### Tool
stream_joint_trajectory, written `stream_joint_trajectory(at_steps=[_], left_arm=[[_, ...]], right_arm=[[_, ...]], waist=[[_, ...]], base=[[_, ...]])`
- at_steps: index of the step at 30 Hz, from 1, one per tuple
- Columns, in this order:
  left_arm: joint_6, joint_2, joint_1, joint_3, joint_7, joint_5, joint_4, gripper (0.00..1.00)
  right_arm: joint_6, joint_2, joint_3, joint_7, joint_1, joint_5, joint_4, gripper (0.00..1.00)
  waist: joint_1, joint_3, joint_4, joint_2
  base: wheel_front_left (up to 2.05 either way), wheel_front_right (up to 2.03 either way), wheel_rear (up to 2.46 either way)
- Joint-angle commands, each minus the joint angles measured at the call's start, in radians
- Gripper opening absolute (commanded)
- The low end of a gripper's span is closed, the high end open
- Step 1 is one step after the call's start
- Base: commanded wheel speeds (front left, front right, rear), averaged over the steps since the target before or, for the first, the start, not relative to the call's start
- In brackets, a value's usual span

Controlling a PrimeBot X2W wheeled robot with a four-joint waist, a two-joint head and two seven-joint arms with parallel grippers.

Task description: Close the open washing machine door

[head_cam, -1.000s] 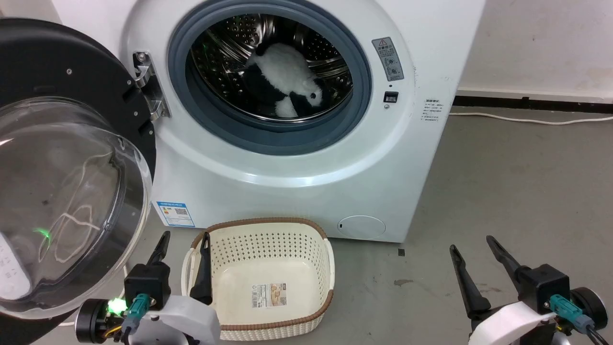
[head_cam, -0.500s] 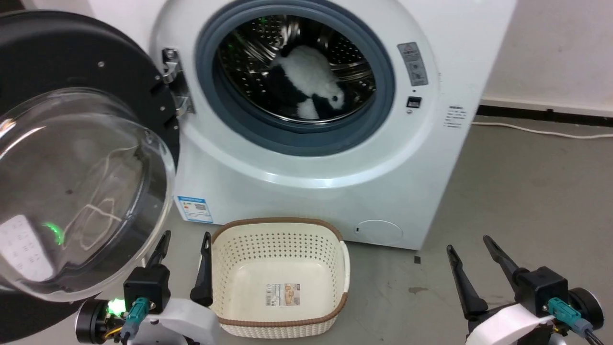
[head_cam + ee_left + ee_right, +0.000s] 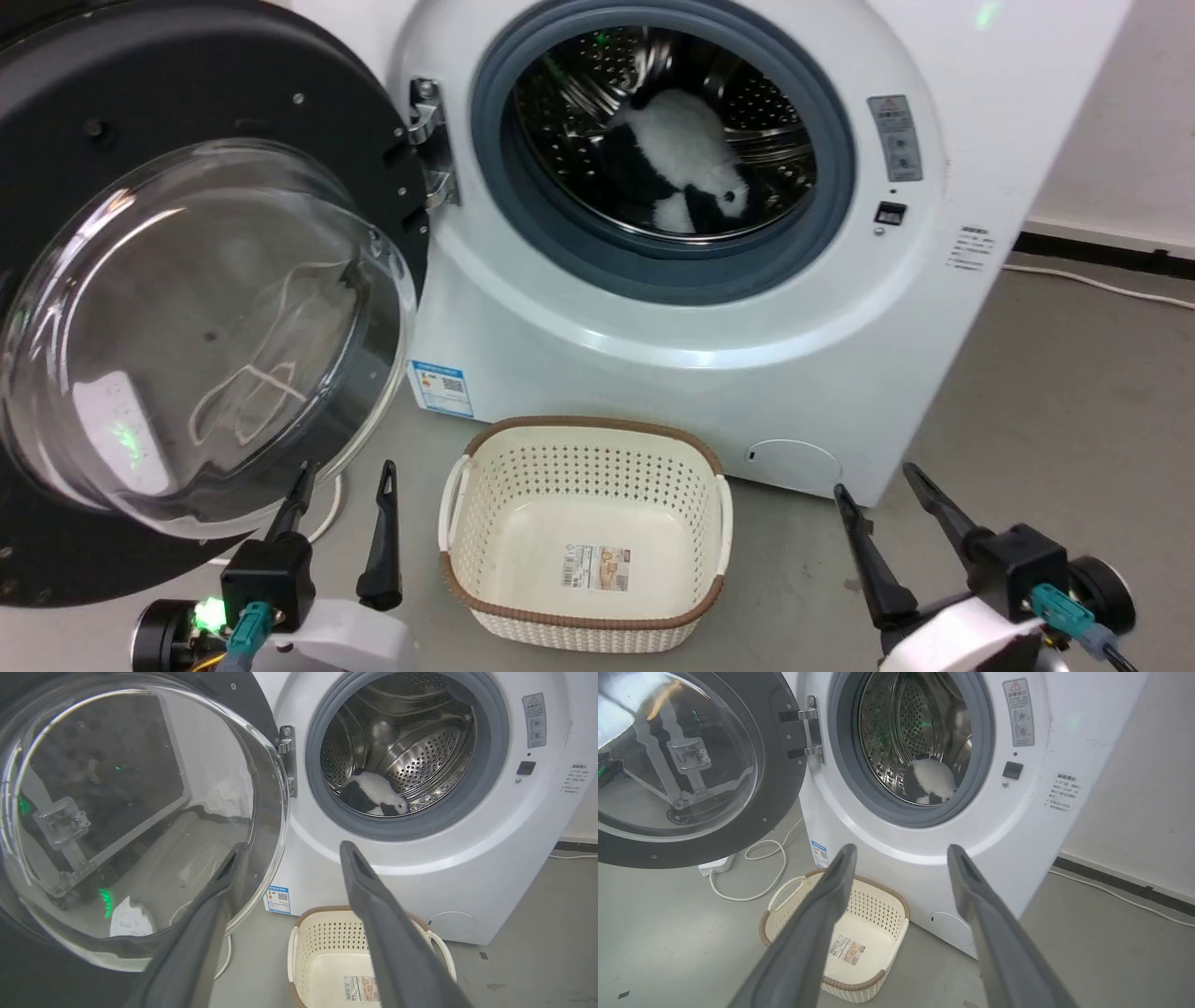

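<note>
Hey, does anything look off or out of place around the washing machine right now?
Two things. A black-and-white plush toy lies in the drum of the washing machine, an odd load. A loose white cable sprawls on the floor below the open washing machine door. Nothing looks spilled or broken.

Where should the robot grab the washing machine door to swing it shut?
Probably the black rim of the washing machine door, at the edge farthest from the hinge, left gripper coming from its outer side: the glass bowl bulges, and that edge gives most leverage.
</note>
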Motion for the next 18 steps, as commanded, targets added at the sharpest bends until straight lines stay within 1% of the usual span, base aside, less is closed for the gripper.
stream_joint_trajectory(at_steps=[1,18], left_arm=[[0.006,0.003,0.014,0.004,-0.010,-0.006,-0.008,1.00],[0.013,-0.001,0.045,0.022,-0.046,-0.013,-0.038,1.00]], right_arm=[[0.000,0.002,0.009,-0.012,-0.022,0.008,0.007,1.00],[0.000,0.002,0.089,-0.048,-0.075,0.012,0.062,1.00]], waist=[[0.0000,0.002,0.009,-0.0001],[0.0000,0.008,0.084,-0.0001]], base=[[0.00,0.00,0.00],[-0.02,-0.02,-0.02]])
